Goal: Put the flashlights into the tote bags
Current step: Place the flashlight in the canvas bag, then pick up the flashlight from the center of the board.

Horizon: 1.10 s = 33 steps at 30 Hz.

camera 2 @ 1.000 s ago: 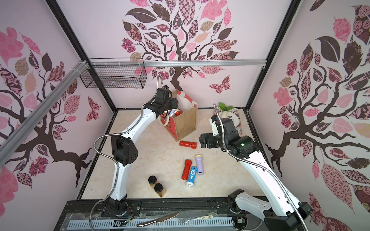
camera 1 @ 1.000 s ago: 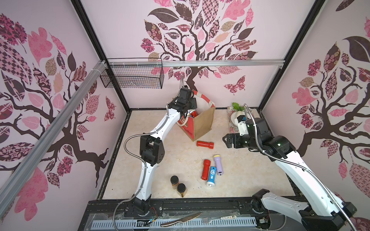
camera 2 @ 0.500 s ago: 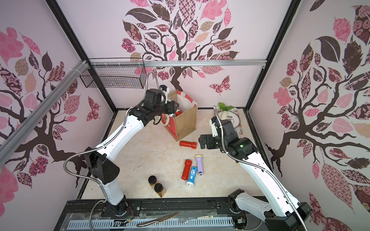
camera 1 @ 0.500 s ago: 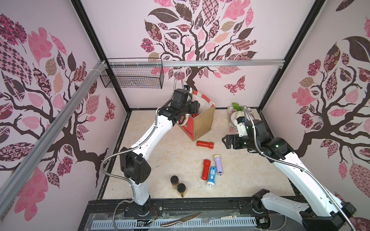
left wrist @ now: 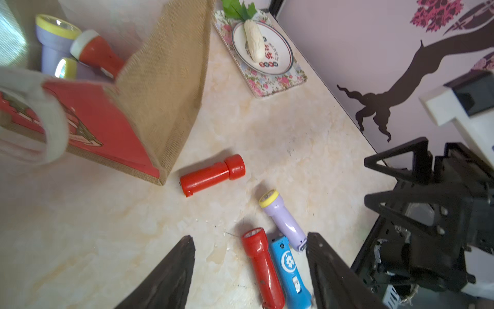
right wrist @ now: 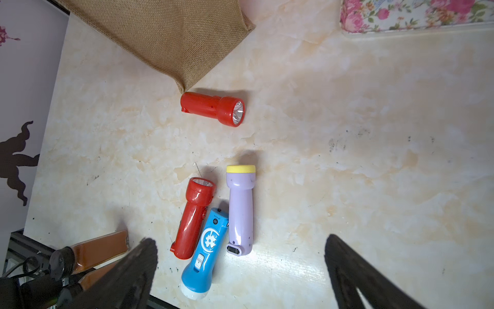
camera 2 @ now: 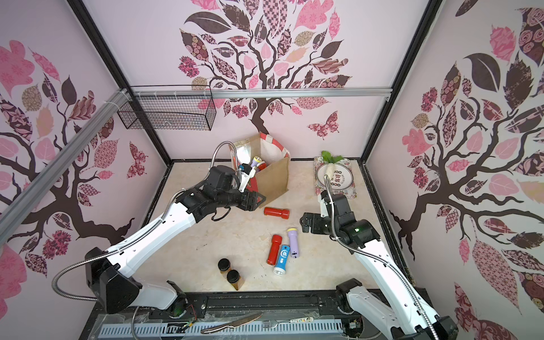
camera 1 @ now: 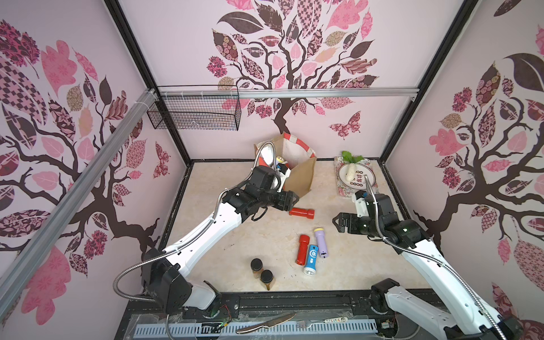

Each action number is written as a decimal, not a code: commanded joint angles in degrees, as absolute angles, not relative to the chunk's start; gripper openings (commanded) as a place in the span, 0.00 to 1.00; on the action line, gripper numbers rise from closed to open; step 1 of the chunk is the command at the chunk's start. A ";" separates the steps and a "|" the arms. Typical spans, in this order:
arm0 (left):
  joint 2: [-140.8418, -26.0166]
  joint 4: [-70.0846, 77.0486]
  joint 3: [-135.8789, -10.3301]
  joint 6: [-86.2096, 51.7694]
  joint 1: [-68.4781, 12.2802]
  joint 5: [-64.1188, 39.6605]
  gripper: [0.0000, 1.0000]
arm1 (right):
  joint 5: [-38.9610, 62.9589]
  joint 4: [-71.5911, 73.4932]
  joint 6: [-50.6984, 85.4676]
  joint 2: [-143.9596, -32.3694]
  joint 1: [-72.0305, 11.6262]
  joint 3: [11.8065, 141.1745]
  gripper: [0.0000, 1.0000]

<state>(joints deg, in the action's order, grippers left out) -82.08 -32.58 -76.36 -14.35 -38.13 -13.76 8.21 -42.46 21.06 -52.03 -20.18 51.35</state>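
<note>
Bright even light, possibly blurry edges

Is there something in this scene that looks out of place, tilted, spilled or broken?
Nothing looks spilled or broken. One oddity: a knife and a fork lie on the rig's front edge, below the marble table and outside the work surface, so they look left there by chance.
</note>
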 commanded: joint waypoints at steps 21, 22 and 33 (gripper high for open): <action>-93.05 -34.89 -72.25 -4.67 -41.52 -14.41 0.71 | 10.24 -42.93 23.28 -48.60 -19.95 49.16 1.00; -93.30 -35.05 -71.95 -5.54 -42.19 -13.18 0.70 | 10.28 -42.83 23.37 -48.77 -19.95 49.06 1.00; -89.40 -27.72 -59.39 -24.39 -45.99 -13.93 0.65 | 9.84 -41.07 22.85 -49.10 -19.95 48.79 1.00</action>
<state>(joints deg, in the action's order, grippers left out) -91.33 -31.14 -63.33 -17.04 -45.76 -13.41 10.09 -41.98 23.18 -49.12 -20.16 48.10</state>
